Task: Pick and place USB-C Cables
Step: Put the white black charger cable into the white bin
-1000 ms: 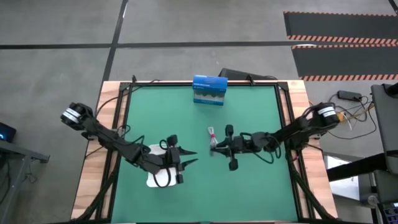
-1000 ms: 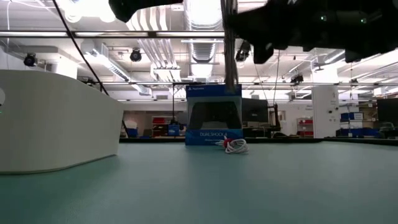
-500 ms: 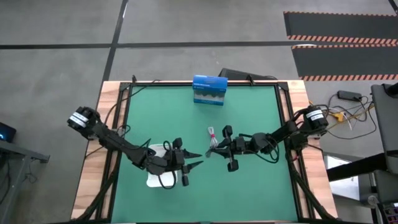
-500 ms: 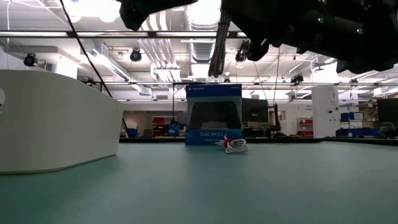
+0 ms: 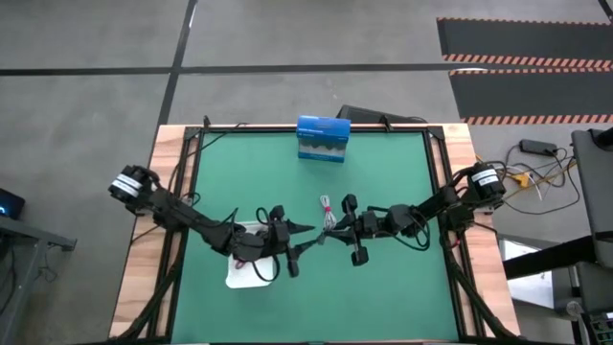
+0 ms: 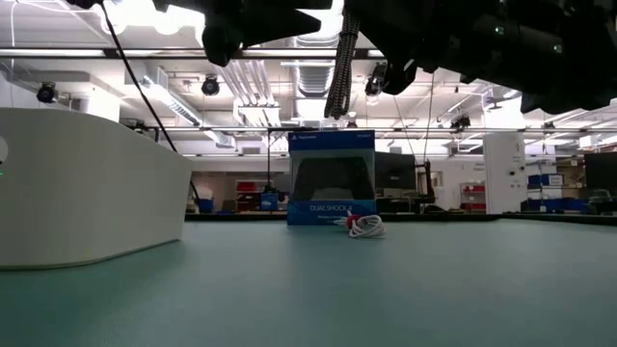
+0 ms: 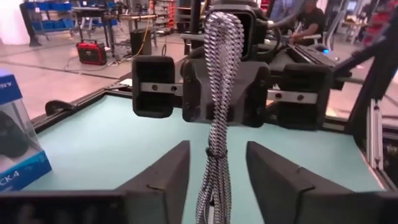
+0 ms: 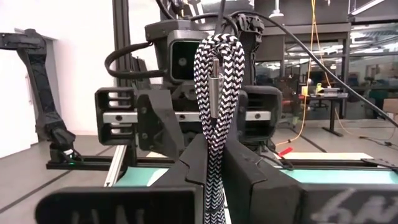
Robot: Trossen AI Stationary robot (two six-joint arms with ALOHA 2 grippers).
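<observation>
A black-and-white braided USB-C cable bundle (image 7: 222,68) hangs upright in the air over the middle of the green table, and my right gripper (image 5: 332,226) is shut on it. My left gripper (image 5: 314,236) faces it from the table's left. It is open, with one finger on each side of the bundle's lower part (image 7: 214,168), and a gap shows on both sides. A pink-red and white cable bundle (image 5: 326,205) lies on the mat just beyond both grippers. The white tray (image 5: 238,276) lies under my left arm. My right gripper pinches the folded bundle between its two fingers, a little below the looped upper end (image 8: 213,146). The fingers come level from the table's right and lie across the bundle. The loop with a metal plug (image 8: 214,81) stands above them. The rest hangs below, clear of the table.
A blue boxed game controller (image 5: 322,139) stands at the middle of the far edge. In the low view the tray wall (image 6: 87,188) rises at the left. Black frame rails run along the table's edges.
My left gripper has gone toward the table's right edge and a little down, up to my right gripper, so its fingers now flank the bundle. My right gripper has tipped upward in place, and the bundle has gone from upright to slightly slanted.
</observation>
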